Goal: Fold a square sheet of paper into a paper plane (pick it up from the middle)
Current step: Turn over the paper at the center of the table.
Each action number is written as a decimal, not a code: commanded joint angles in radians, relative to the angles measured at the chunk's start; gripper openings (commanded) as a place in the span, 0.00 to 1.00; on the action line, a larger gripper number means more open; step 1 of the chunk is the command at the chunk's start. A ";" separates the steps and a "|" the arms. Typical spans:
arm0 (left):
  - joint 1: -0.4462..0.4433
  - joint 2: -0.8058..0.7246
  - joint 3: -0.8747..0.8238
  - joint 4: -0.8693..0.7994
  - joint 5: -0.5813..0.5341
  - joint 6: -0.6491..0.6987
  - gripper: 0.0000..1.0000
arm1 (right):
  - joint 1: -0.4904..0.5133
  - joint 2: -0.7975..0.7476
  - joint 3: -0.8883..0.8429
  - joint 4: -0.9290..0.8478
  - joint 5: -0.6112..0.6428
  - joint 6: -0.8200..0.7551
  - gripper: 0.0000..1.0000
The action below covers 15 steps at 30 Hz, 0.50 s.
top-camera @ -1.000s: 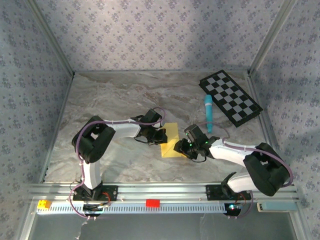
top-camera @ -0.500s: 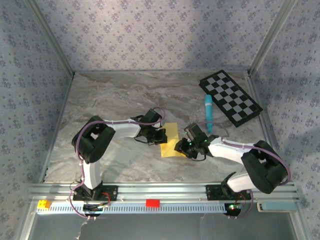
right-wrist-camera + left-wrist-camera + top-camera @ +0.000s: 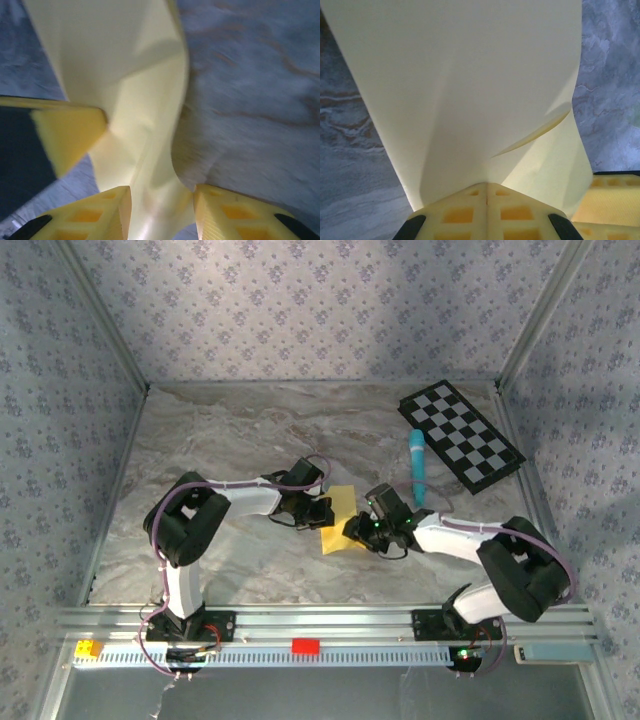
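The square sheet of paper (image 3: 342,516) is pale yellow and lies at the table's middle, bowed and creased between both grippers. My left gripper (image 3: 321,511) is at its left edge. In the left wrist view the fingers (image 3: 460,215) are pressed together at the sheet's (image 3: 470,90) near edge, where a crease starts. My right gripper (image 3: 353,531) is at the sheet's lower right. In the right wrist view the paper (image 3: 135,90) narrows into a curved wedge between my right gripper's (image 3: 161,200) jaws, touching both. The left gripper's fingertip (image 3: 70,135) shows at the left.
A light-blue marker (image 3: 416,468) lies just right of the paper. A black-and-white checkered board (image 3: 460,434) sits at the back right. Patterned walls close in three sides. A rail with a red brick (image 3: 305,645) and a yellow brick (image 3: 88,649) runs along the front.
My right gripper has slid left onto the paper's lower right part, with its jaws around it. The left arm has not moved.
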 commanded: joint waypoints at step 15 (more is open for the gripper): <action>0.001 -0.037 -0.012 -0.030 -0.013 -0.012 0.04 | -0.075 0.067 0.026 0.126 -0.042 0.007 0.41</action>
